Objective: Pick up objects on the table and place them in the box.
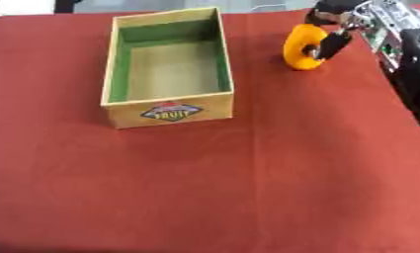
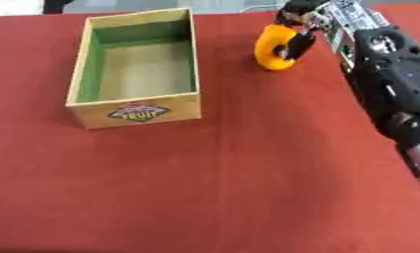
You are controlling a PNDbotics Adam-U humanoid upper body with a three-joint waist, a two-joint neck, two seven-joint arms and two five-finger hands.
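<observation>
Right now I have my right hand [image 1: 332,29] reached out to the far side of the red cloth [image 1: 273,173], its arm [image 2: 390,74] coming in along the right edge. Its fingers [image 1: 332,45] are curled round the yellow ring [image 1: 301,47]: a dark finger passes through the hole, and the rest of the hand sits above and behind it. The ring stands on edge rather than flat, its lower rim at or just off the cloth; I cannot tell whether it touches. A small shadow lies just to the hand's left, at the ring's base.

Off to the hand's left, and a little nearer to me, is the box [image 1: 113,59], a wooden crate with green inner walls and a pale floor. It stands apart from the ring, with bare cloth between them. A label [image 1: 171,112] reading FRUIT is on the side facing me. I see nothing inside it.

My left hand shows in neither view.
</observation>
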